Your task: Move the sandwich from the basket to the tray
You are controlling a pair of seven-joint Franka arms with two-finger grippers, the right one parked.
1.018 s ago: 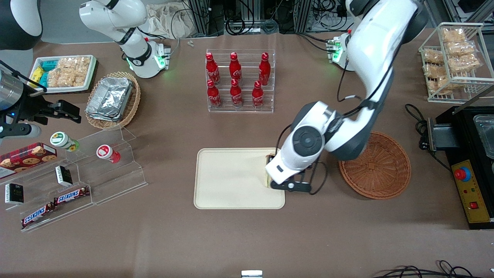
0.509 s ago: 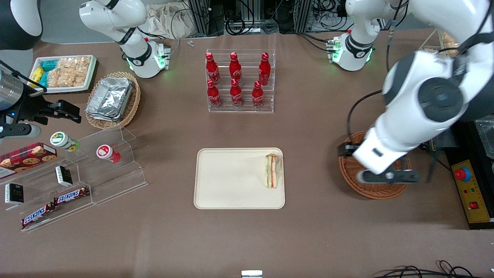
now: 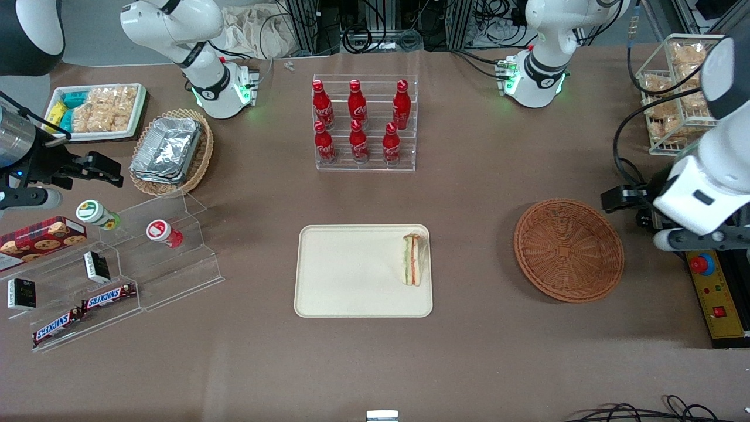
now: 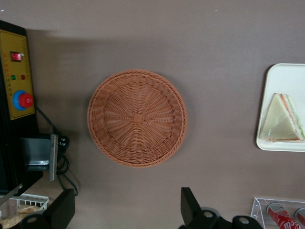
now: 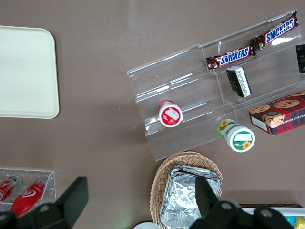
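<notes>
Cream-beige tray (image 3: 351,272) sits mid-bench, nearer the front camera than the rack of red bottles (image 3: 363,123). Sandwich (image 3: 413,259) lies flat on the tray, close to the rim on the working arm's side; wedge shape with green and orange-red layers visible in the wrist view (image 4: 282,119). Reddish-brown wicker basket (image 3: 568,250) rests on the brown bench (image 3: 469,351), well apart from the tray toward the working arm's end, nothing in it (image 4: 137,118). Tool (image 3: 647,218) hangs above the bench just beside the basket's rim, next to the yellow control box with red button (image 3: 712,287). Its two fingers (image 4: 62,210) stand wide apart with nothing between them, so it's open and holding nothing. Sandwich is untouched by the tool.
</notes>
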